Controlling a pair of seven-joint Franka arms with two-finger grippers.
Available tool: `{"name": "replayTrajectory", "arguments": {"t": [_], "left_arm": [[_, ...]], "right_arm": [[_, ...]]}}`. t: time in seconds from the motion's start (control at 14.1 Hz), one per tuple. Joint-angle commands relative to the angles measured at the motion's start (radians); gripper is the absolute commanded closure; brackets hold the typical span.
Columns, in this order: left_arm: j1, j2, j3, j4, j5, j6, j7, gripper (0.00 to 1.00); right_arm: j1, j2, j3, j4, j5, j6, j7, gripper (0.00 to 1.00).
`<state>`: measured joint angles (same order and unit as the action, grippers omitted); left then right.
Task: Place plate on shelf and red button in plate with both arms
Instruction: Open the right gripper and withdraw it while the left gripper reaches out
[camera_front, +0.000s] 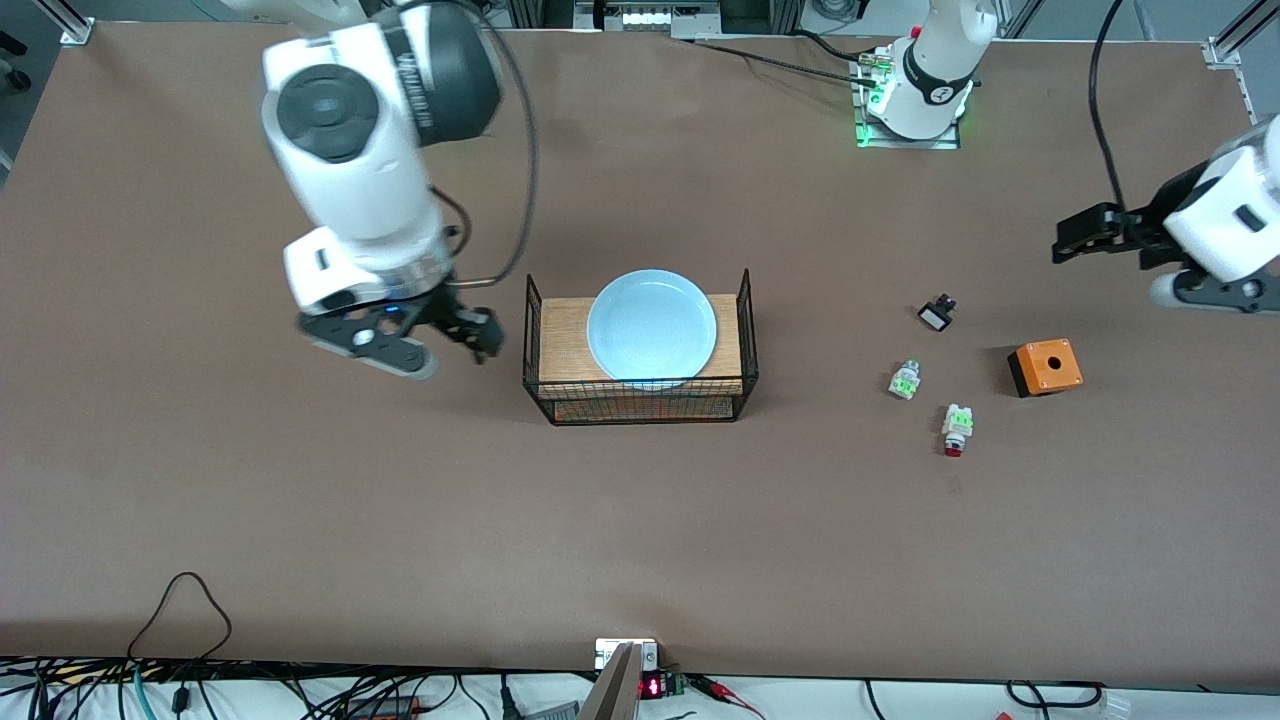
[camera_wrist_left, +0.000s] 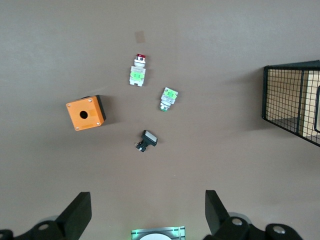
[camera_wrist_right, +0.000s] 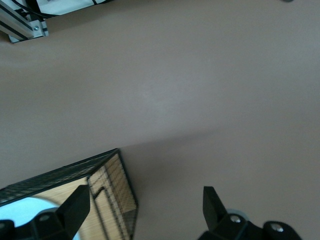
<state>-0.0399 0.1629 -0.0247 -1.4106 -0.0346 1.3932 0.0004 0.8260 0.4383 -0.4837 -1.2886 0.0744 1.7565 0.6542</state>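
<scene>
You are looking at 2 empty grippers, both with fingers spread wide. The right gripper (camera_front: 415, 340) is hanging over bare table beside the wire basket (camera_front: 640, 398), at its right-arm end. The left gripper (camera_front: 1085, 238) is hovering over the table toward the left arm's end, well apart from the basket. The plate (camera_front: 651, 327) is sitting on the wooden board inside the basket. The red button (camera_front: 956, 429) is lying on the table well apart from the basket, toward the left arm's end, with the orange box (camera_front: 1045, 367) near it.

For the button, you are wanting to bring the left fingers down around its white-green body, not the green-capped twin (camera_front: 905, 380) or the small black part (camera_front: 936, 315) nearby. For the plate, you are needing a rim grip that clears the basket's raised end walls.

No writing on any part is legible to you; the lettering on the right arm's wrist is too blurred to read.
</scene>
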Motion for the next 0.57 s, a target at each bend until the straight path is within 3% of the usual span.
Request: {"name": "replayTrajectory", "arguments": {"t": [0.0,0.14,0.35,0.5], "left_arm": [[-0.023,0.041,-0.001,0.002,0.021,0.024,0.01,0.0],[-0.02,0.072,-0.006,-0.022,0.022,0.088,0.012,0.0],[-0.014,0.136,-0.006,-0.109,0.022,0.284,0.126,0.0],[-0.014,0.203,-0.006,-0.113,0.024,0.373,0.141,0.0]], "right_arm": [[-0.025,0.007,-0.039,0.048,0.019,-0.058,-0.181,0.0],[-0.066,-0.009,-0.049,0.052,0.018,-0.075,-0.293,0.0],[-0.163,-0.03,-0.049,0.051,0.018,-0.095,-0.517,0.0],[-0.238,-0.055,-0.049,0.051,0.037,-0.12,-0.629,0.0]]}}
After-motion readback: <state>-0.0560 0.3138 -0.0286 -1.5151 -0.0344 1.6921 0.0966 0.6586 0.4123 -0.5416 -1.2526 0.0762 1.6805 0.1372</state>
